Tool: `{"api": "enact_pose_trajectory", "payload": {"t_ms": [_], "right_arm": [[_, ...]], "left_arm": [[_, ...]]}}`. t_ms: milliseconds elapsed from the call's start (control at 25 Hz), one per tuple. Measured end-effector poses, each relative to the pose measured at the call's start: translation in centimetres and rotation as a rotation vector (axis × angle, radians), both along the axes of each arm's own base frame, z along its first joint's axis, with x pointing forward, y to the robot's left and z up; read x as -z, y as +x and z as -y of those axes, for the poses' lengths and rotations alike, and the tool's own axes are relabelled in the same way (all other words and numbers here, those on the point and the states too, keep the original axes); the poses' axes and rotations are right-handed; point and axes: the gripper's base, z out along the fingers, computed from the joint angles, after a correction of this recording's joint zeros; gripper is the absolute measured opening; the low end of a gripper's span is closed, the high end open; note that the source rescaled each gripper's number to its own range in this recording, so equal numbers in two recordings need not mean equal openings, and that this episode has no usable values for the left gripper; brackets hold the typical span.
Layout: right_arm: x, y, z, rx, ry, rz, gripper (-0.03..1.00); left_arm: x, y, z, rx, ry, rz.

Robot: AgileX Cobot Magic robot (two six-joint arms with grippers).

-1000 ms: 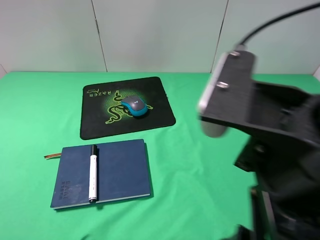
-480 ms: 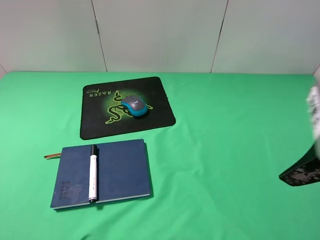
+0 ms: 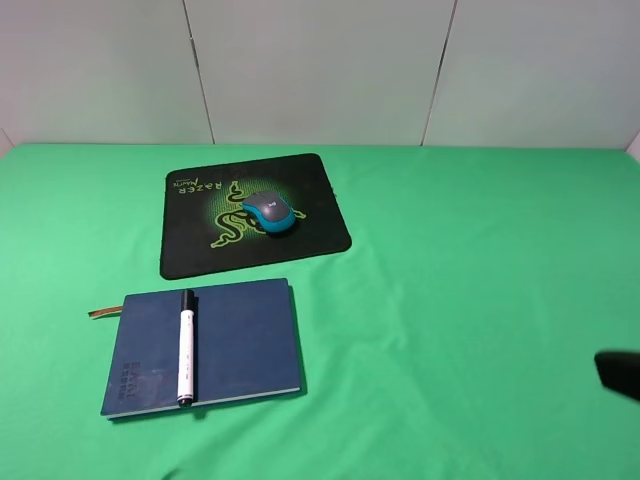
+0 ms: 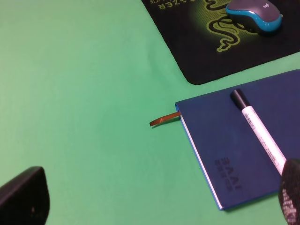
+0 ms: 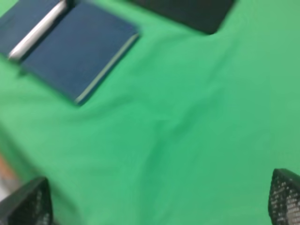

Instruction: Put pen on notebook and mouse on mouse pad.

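The grey and teal mouse (image 3: 270, 212) (image 4: 255, 14) rests on the black Razer mouse pad (image 3: 200, 255) (image 4: 206, 56). Nearer the front, the white pen (image 3: 186, 345) (image 4: 260, 136) lies along the dark blue notebook (image 3: 245, 340) (image 4: 225, 150), black cap toward the pad. My left gripper (image 4: 157, 201) is open and empty, hovering over bare cloth beside the notebook. The right gripper (image 5: 154, 201) is open and empty too, above cloth well to the right of the notebook (image 5: 70, 51). Its view is blurred.
A green cloth (image 3: 450, 260) covers the table up to a pale back wall. The tan ribbon (image 3: 103, 312) (image 4: 164, 120) sticks out of the notebook's left side. A dark part of the right arm (image 3: 620, 372) shows at the right edge.
The right arm, which filled the right of the high view, has pulled back off the right edge until only a small dark piece shows. Pen, notebook, mouse and pad have not moved.
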Motion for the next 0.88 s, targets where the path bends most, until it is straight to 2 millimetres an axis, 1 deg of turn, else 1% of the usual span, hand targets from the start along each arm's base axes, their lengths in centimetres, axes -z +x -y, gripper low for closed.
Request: {"api": "enact_pose_trajectory", "payload": {"t_ms": [80,320,600,800,880], "right_arm": [[0.3,-0.3,0.7,0.081,0.027,0.026,1.0],[-0.2,-1.4,2.4,0.289,0.096,0.143,1.0],[-0.2,-2.5,2.9,0.404,0.122,0.189,1.0],[0.7,-3.3,3.2,0.483,0.093,0.156,1.0],[1.0,-3.8,3.3,0.516,0.096,0.17,1.0]], "left_arm": [[0.0,0.0,0.0,0.0,0.0,0.0],[0.0,0.0,0.0,0.0,0.0,0.0],[0.0,0.0,0.0,0.0,0.0,0.0],[0.0,0.0,0.0,0.0,0.0,0.0],[0.0,0.0,0.0,0.0,0.0,0.0]]}}
